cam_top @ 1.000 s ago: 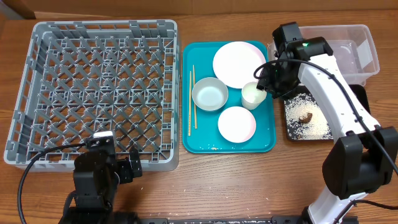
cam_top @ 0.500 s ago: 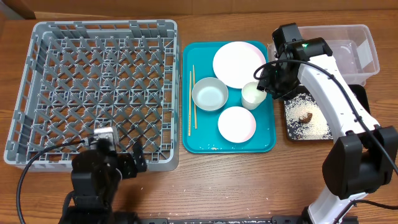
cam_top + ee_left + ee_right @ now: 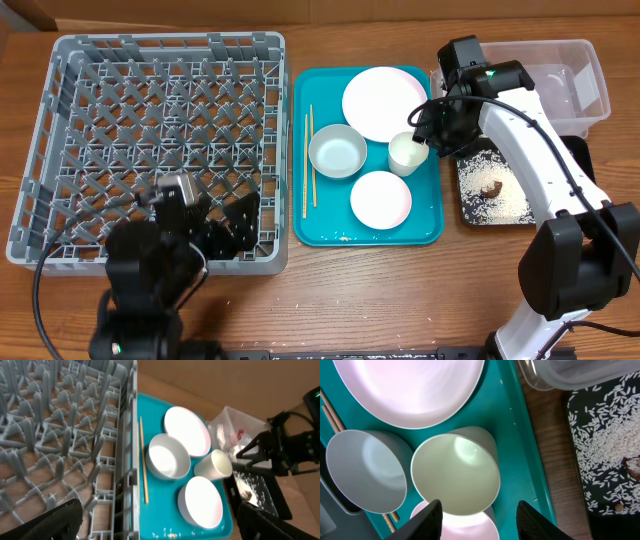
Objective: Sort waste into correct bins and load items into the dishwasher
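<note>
The grey dish rack (image 3: 165, 42) fills the left of the table. A teal tray (image 3: 430, 215) holds a pale plate (image 3: 383, 103), two bowls (image 3: 337, 151) (image 3: 380, 199), a small white cup (image 3: 405, 154) and chopsticks (image 3: 308, 165). My right gripper (image 3: 428, 140) is open just above the cup (image 3: 456, 472), fingers at its right edge. My left gripper (image 3: 225, 225) is open and empty (image 3: 160, 525) over the rack's front right corner. The black tray (image 3: 497, 223) holds rice and a brown lump (image 3: 491, 187). The clear tub (image 3: 600, 70) holds a red-and-white wrapper (image 3: 239, 435).
The rack's right wall (image 3: 131, 435) stands close against the teal tray's left edge. A few rice grains lie on the teal tray's front edge (image 3: 170, 535). Bare wooden table runs along the front.
My left arm has moved up and to the right, from the front of the table over the rack's front right corner. The right arm has not moved.
</note>
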### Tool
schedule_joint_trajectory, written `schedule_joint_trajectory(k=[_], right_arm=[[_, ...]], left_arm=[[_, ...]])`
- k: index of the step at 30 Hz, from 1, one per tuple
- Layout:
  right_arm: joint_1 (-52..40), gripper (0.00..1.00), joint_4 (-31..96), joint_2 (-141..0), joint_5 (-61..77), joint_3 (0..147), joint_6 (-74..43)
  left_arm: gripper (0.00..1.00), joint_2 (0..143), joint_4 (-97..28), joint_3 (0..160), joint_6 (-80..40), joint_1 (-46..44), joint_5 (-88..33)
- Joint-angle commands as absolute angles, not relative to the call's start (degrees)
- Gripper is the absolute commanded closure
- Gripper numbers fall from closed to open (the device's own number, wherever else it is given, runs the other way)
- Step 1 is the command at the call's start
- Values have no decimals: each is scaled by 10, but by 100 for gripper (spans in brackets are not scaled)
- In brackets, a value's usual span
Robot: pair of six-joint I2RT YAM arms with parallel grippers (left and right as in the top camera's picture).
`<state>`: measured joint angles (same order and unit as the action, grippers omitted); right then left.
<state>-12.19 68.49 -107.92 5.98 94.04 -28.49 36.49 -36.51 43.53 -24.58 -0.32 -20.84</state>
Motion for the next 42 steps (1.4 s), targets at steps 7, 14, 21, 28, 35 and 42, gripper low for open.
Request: schedule_joint_trajectory(k=[7,14,21,28,35,42], right_arm=[[-121,51,601,-1074,56,847,-292],[-121,53,546,-1074,57,803,-292],[-121,69,537,-1074,56,799,-292],[-122,96,512,-1074,67,764,-301],[-53,96,521,-1011,301,801,-234],[-14,96,508,-954,668,797,-117]], left_arm=[[0,628,-504,691,-192,0,-221],[0,669,-508,701,-194,0,-241],[0,671,-512,701,-194,0,-241],[14,676,-518,700,-200,0,-241],[0,689,-496,700,-199,1,-385],[0,793,-396,700,-205,1,-710]])
